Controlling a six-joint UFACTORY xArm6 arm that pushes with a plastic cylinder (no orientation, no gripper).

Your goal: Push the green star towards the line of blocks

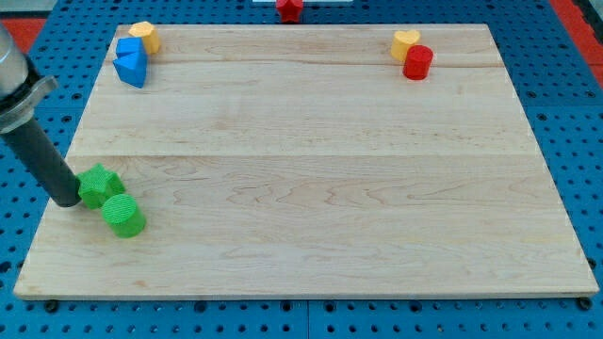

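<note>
From the one camera, the green star [99, 185] sits near the wooden surface's [311, 169] left edge, low in the view, with my tip [68, 200] pressed against its left side; that looks like a setup for shoving it rightward or upward. A green cylinder [122, 215] touches the star below and to its right, so it may get dragged along. The arm has no hand, only the rod. Up at the top left, two blue blocks [131, 62] and a yellow block [144, 36] cluster, probably the line. A yellow heart [405, 42] and red cylinder [417, 62] sit top right.
</note>
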